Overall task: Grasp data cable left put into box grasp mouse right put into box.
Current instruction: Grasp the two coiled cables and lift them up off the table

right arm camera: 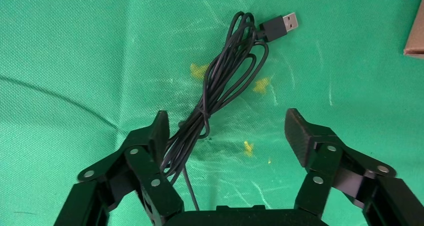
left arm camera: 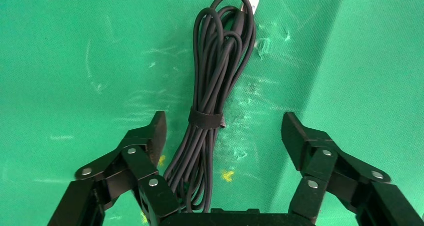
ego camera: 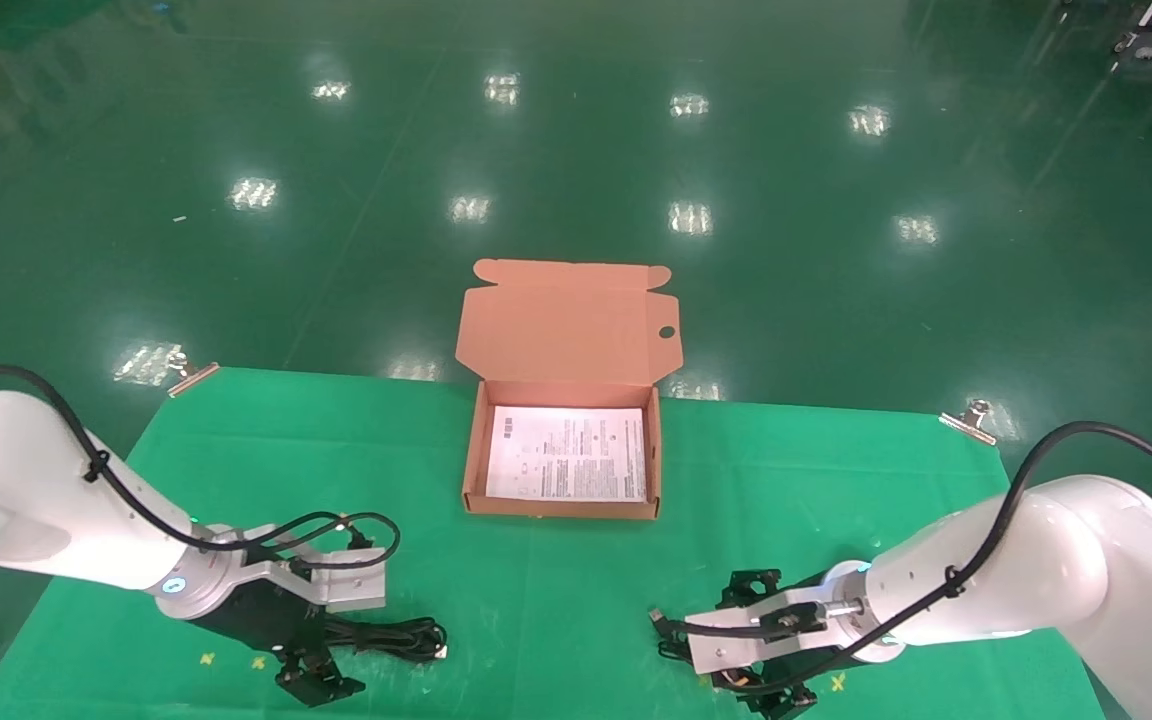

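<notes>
Jaws on our left gripper stand wide apart, straddling the cable without touching it. The bundle lies flat on the tabletop between the fingers, its tie band about level with the fingertips, its silver plug at the far end. In the head view this gripper hangs low at the near left edge, with the cable running out toward the middle.

Our right gripper is spread open too and holds nothing. Between its fingers we see only the mouse's thin cord, loosely looped, with the USB plug at the far end. The mouse body does not show in the wrist view; in the head view the arm covers that spot, so we cannot tell where it sits under the gripper.

The box stands open at the middle of the tabletop's far edge, well apart from both grippers, its lid leaning back and a white sheet lying inside. Nothing else is in it yet.

We judge the risks as follows. The left bundle sits nearer one finger than the other, so closing might roll it or catch only some strands. On the right, closing here would likely pinch cord rather than mouse, leaving the body to dangle, swing and snag the box wall.
</notes>
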Action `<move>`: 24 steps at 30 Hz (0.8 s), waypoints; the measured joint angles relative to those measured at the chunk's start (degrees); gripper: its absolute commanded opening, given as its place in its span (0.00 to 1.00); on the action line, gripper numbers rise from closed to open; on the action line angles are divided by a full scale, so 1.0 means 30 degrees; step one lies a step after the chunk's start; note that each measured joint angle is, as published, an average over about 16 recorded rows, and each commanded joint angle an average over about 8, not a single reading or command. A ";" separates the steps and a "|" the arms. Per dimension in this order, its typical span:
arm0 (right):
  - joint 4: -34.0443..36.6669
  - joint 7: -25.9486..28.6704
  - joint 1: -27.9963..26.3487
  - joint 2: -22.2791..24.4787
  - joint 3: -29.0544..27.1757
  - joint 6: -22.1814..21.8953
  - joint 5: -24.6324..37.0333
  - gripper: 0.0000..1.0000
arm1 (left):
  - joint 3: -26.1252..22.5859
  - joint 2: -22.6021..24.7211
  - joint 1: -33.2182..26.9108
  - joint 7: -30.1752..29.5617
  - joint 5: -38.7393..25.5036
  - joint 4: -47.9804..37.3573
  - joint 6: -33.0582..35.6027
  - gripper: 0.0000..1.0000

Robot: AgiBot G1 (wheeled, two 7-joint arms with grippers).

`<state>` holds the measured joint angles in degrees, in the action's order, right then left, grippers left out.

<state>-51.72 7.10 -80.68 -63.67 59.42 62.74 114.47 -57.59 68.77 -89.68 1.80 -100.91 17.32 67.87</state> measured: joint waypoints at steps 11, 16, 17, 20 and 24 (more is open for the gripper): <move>-0.0114 0.0040 0.0006 0.0066 -0.0002 0.0054 -0.0013 0.00 | 0.0000 -0.0039 0.0004 -0.0047 -0.0005 0.0145 0.0030 0.00; -0.0140 0.0049 0.0011 0.0080 -0.0002 0.0066 -0.0017 0.00 | 0.0000 -0.0048 0.0006 -0.0058 -0.0005 0.0180 0.0032 0.00; -0.0144 0.0050 0.0012 0.0082 -0.0002 0.0067 -0.0017 0.00 | 0.0000 -0.0049 0.0007 -0.0060 -0.0005 0.0185 0.0033 0.00; -0.0154 0.0054 0.0016 0.0087 -0.0002 0.0071 -0.0018 0.00 | 0.0001 -0.0053 0.0007 -0.0065 -0.0006 0.0198 0.0033 0.00; -0.0164 0.0060 0.0020 0.0091 -0.0002 0.0075 -0.0020 0.00 | 0.0001 -0.0058 0.0008 -0.0070 -0.0005 0.0211 0.0033 0.00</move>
<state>-52.21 7.28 -80.62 -63.39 59.42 62.97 114.41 -57.58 68.60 -89.65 1.59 -100.93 17.95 67.97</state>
